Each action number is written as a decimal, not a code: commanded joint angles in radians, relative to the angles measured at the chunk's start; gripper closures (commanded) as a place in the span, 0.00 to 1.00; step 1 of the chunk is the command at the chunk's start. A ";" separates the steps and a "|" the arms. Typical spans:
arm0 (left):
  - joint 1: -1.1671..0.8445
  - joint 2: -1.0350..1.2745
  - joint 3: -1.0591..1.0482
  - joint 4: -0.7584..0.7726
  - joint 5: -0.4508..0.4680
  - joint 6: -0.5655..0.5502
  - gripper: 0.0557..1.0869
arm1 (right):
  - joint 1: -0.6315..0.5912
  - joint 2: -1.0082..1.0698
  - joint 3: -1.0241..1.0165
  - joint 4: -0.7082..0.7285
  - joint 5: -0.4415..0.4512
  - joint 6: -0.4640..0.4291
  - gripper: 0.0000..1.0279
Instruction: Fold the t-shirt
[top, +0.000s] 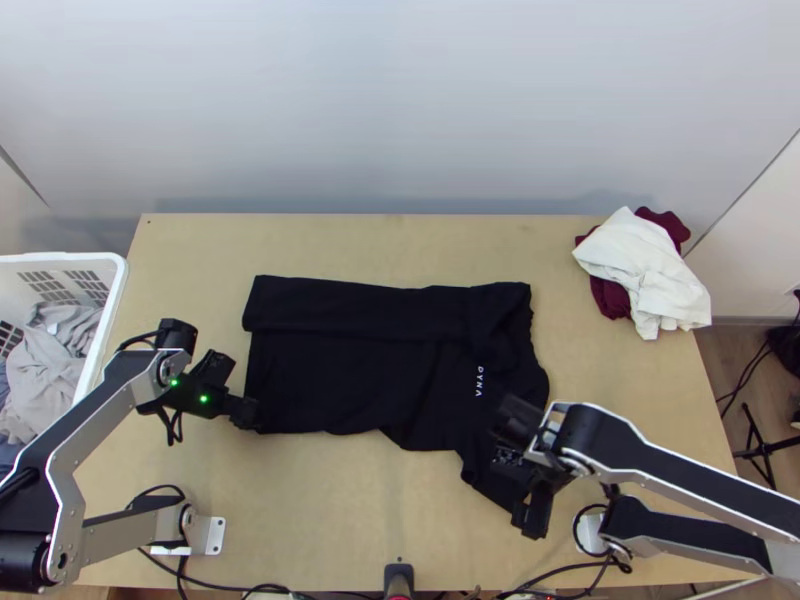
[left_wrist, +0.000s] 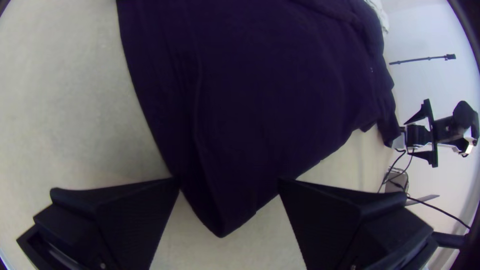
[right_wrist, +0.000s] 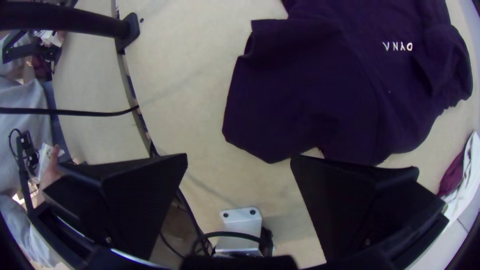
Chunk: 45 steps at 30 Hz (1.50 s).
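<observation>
Top view, tabletop: light wooden tabletop (top: 330, 510), bearing the garment.
T-shirt: black cloth t-shirt (top: 340, 375), lying mid-tabletop, mostly flat, a long strip along its far side apparently turned inward; near side unfolded. Likely next step: bring the near side over. Hazard: an uneven lift by the two arms would skew that fold or drag the far strip loose.
Basket: white plastic laundry basket (top: 90, 258), at the top view's left edge, grey clothes inside.
Cloth pile: white cloth (top: 645, 265) over dark red cloth (top: 611, 297), at the tabletop's far right corner, apart from the t-shirt.
Near sleeve: short black sleeve (right_wrist: 280, 100), spread out near the right gripper. Hazard: its loose edge could bunch if pushed rather than pinched.
Left gripper: black, wide-fingered (left_wrist: 229, 180), fingers parted around the near hem corner (left_wrist: 221, 217). Hazard: closing too high would catch one layer, or none, leaving the rest behind.
Right gripper: black, wide-fingered (right_wrist: 239, 156), fingers parted, holding nothing; contact with the sleeve uncertain. Hazard: closing here, short of the cloth, would probably miss the sleeve.
</observation>
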 joint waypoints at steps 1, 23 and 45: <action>-0.065 0.052 -0.008 0.060 -0.002 -0.050 0.06 | 0.065 0.045 -0.018 0.135 0.035 0.046 0.07; -0.163 -0.016 0.032 -0.014 0.000 -0.093 0.15 | 0.141 0.109 -0.064 0.175 0.109 0.074 0.18; -0.155 -0.045 0.098 -0.037 0.062 -0.110 0.96 | 0.111 0.160 -0.144 0.281 0.227 0.058 0.23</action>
